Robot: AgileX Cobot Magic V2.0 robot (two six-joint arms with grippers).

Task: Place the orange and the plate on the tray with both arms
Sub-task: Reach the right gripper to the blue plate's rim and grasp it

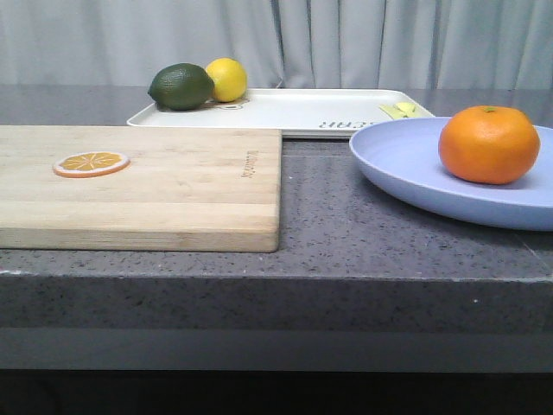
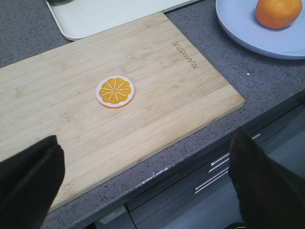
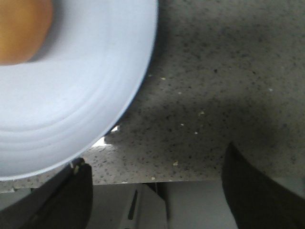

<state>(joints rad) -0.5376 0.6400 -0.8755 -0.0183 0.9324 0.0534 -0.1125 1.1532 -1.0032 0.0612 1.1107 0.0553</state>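
The orange [image 1: 489,144] sits on the pale lavender-blue plate [image 1: 406,164] at the right of the counter; both also show in the left wrist view, orange [image 2: 278,11] and plate [image 2: 243,28]. The off-white tray [image 1: 294,111] with grey lettering lies at the back. My left gripper [image 2: 143,183] is open and empty, over the counter's front edge near the cutting board. My right gripper [image 3: 155,191] is open and empty at the counter's front edge, one finger [image 3: 62,200] just by the plate's rim [image 3: 109,114]. The orange [image 3: 21,28] is blurred there. Neither gripper shows in the front view.
A wooden cutting board [image 1: 173,186] with a flat orange slice [image 1: 91,162] lies at the left. A dark green fruit [image 1: 181,86] and a yellow lemon [image 1: 227,79] rest on the tray's far left; a small yellow thing [image 1: 399,110] lies at its right.
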